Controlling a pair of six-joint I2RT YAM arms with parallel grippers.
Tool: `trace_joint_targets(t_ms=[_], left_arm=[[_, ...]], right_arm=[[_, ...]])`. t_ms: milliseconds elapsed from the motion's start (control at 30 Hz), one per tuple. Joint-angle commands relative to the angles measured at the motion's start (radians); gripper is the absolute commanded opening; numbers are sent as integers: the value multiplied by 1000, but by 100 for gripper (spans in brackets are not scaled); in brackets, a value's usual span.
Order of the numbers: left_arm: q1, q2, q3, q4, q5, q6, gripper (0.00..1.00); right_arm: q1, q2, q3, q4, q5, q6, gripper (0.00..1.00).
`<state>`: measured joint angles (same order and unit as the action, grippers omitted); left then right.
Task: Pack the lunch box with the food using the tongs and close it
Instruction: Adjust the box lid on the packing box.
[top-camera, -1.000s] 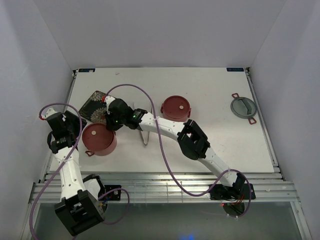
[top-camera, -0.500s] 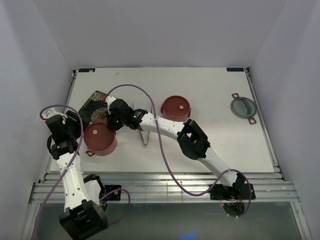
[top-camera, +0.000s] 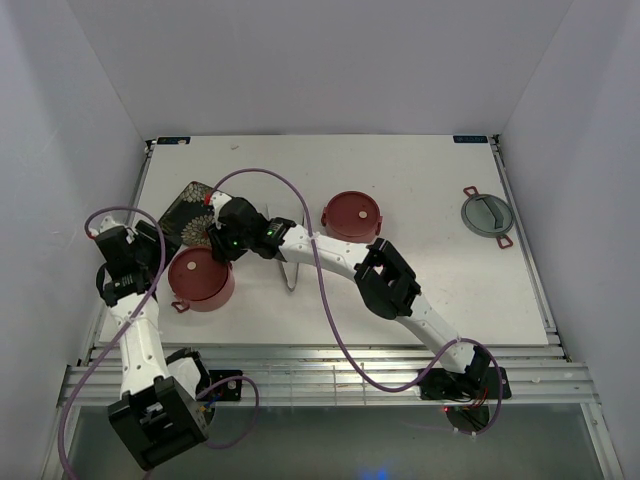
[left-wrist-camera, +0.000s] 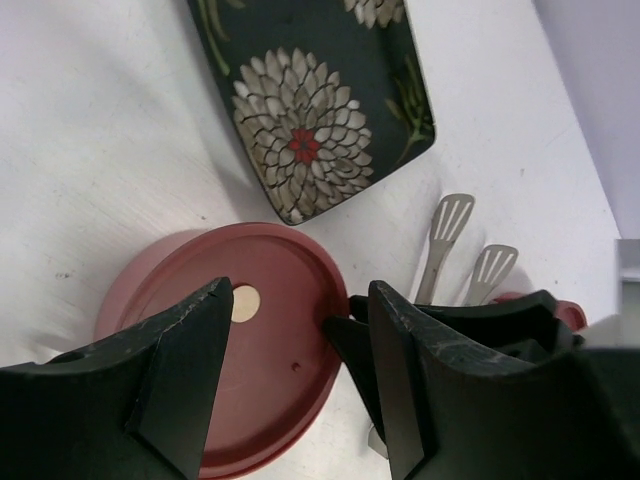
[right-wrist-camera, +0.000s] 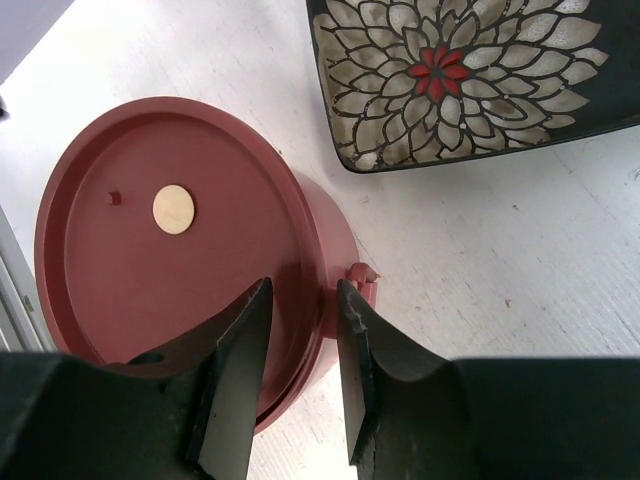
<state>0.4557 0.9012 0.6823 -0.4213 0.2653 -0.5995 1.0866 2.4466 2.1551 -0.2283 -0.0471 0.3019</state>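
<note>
1. Both dusty-red tiers of the lunch box wear their flat lids. The near tier (top-camera: 200, 280) sits by the left arm, and the far tier (top-camera: 352, 217) stands well apart toward the middle of the table (top-camera: 420, 170).
2. No food shows anywhere. The visible parts of the floral plate (right-wrist-camera: 470, 70) lie bare, so the pieces are judged to be packed inside the tiers.
3. The tongs (top-camera: 290, 272) lie flat on the table between the two tiers, in neither gripper.
4. The left gripper (left-wrist-camera: 298, 330) hangs wide open and empty above the near tier's lid (left-wrist-camera: 285, 380).
5. The right gripper (right-wrist-camera: 302, 300) stands over that lid's rim, its jaws a narrow gap apart. It seems to grip nothing, though whether a finger touches the rim cannot be told.
6. What appears left is stacking the two tiers. A grey round piece (top-camera: 487, 215) lies far off on the right, and whether it belongs to the closing is unclear.
</note>
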Motion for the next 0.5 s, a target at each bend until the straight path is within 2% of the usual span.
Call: trace_joint_targets(t_ms=[0, 467], left_arm=[[0, 13, -29, 45, -21, -6, 67], [0, 131, -56, 79, -40, 6, 67]], right_arm=[[-11, -44, -31, -17, -5, -24, 39], [-16, -55, -61, -16, -30, -23, 37]])
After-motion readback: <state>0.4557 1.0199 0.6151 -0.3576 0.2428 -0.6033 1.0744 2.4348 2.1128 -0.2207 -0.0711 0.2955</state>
